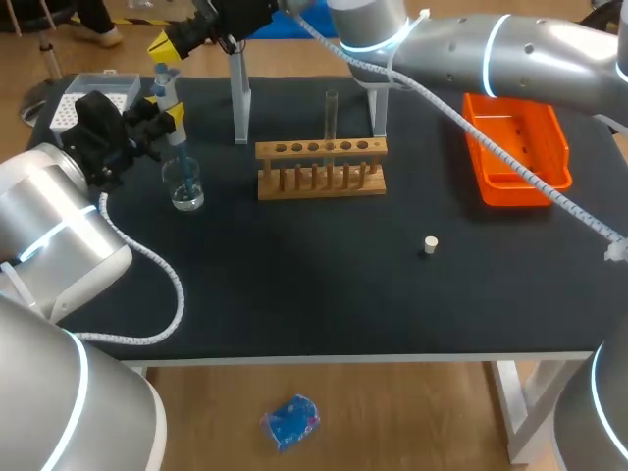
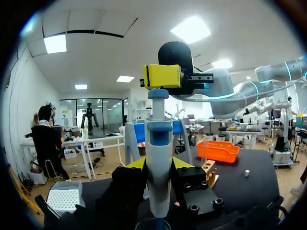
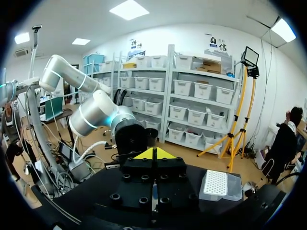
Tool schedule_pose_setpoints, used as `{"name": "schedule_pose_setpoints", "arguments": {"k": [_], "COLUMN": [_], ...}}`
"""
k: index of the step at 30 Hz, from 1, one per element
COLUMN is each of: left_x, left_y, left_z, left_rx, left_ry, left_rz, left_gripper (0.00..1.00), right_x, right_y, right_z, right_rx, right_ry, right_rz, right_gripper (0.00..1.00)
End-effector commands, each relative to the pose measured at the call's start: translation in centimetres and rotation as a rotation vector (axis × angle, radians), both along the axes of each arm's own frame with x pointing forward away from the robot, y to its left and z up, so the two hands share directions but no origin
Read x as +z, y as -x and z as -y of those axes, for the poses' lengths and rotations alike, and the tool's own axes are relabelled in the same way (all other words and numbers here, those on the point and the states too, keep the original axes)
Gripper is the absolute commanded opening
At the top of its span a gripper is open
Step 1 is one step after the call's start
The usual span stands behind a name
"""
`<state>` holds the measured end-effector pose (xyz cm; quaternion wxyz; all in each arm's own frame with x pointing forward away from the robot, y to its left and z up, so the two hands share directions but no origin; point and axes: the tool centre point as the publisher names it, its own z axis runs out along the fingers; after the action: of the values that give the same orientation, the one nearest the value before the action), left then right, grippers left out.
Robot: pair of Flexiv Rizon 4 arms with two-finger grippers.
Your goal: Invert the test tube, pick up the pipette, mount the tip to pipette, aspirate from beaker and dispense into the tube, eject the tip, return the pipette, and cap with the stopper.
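Left claw (image 2: pixel 158 164): clamped on the pipette (image 2: pixel 159 187), one yellow tip on each side of its body, at the upper left of the head view
Pipette: upright; a smooth white plastic barrel with a blue panel and a blue round plunger (image 2: pixel 158 93) on top; print on it is too small to tell
Tip: a thin blue cone on the pipette's lower end, reaching down into the beaker (image 1: pixel 184 186)
Beaker: a small clear glass cylinder on the table (image 1: pixel 324 285), left of the rack (image 1: pixel 321 167)
Right claw (image 1: pixel 163 45): fingers together with nothing between them, a blocky yellow end right above the plunger; I cannot tell whether they touch; its arm comes in from the upper right and crosses the top of the frame
Rack: pale wood, a long bar with a row of round holes on dowel legs, upper middle
Tube (image 1: pixel 332 113): a slim clear cylinder standing upright in the rack
Stopper (image 1: pixel 430 243): a small pale plug, alone on the table at middle right, well apart from the rack
Tray (image 1: pixel 515 137): bright orange plastic, rectangular with a raised rim, upper right
Tip box (image 1: pixel 93 96): clear plastic with a white grid of holes, far upper left behind the left claw
Stand (image 1: pixel 240 103): grey-white posts behind the rack
Table: matt black top
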<state>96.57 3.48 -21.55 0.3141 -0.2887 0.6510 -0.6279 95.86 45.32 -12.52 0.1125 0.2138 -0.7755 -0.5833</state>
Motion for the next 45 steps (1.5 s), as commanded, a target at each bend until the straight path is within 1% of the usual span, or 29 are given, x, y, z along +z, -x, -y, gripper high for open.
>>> {"name": "schedule_pose_setpoints", "arguments": {"k": [1,8,9,10,11,19,27,32,35,39,40,41,45], "left_x": [0.1,0.1,0.1,0.1,0.1,0.1,0.1,0.1,0.1,0.1,0.1,0.1,0.1], "left_y": [0.1,0.1,0.1,0.1,0.1,0.1,0.1,0.1,0.1,0.1,0.1,0.1,0.1], "left_z": [0.1,0.1,0.1,0.1,0.1,0.1,0.1,0.1,0.1,0.1,0.1,0.1,0.1], "left_rx": [0.004,0.004,0.004,0.004,0.004,0.004,0.004,0.004,0.004,0.004,0.004,0.004,0.004], "left_ry": [0.000,0.000,0.000,0.000,0.000,0.000,0.000,0.000,0.000,0.000,0.000,0.000,0.000], "left_rz": [-0.001,-0.001,-0.001,-0.001,-0.001,-0.001,-0.001,-0.001,-0.001,-0.001,-0.001,-0.001,-0.001], "left_gripper": [0.00,0.00,0.00,0.00,0.00,0.00,0.00,0.00,0.00,0.00,0.00,0.00,0.00], "right_x": [0.6,1.0,1.1,1.1,1.2,2.1,2.5,2.2,1.6,1.2,1.2,1.4,1.4], "right_y": [0.3,0.6,0.8,0.8,1.0,2.3,3.4,3.9,3.8,3.6,3.5,3.4,3.4], "right_z": [0.3,0.5,0.6,0.8,1.0,3.9,8.3,11.7,14.4,17.8,18.5,19.0,19.0], "right_rx": [-0.003,-0.003,-0.001,-0.003,-0.007,-0.071,-0.153,-0.205,-0.243,-0.279,-0.248,-0.255,-0.255], "right_ry": [0.005,0.005,0.010,0.019,0.022,0.050,0.077,0.092,0.095,0.070,0.038,0.036,0.036], "right_rz": [0.009,0.015,0.016,0.018,0.020,0.040,0.047,0.053,0.058,0.091,0.111,0.116,0.116], "right_gripper": [0.00,0.00,0.09,0.49,1.00,1.00,1.00,1.00,1.00,1.00,1.00,1.00,1.00]}}
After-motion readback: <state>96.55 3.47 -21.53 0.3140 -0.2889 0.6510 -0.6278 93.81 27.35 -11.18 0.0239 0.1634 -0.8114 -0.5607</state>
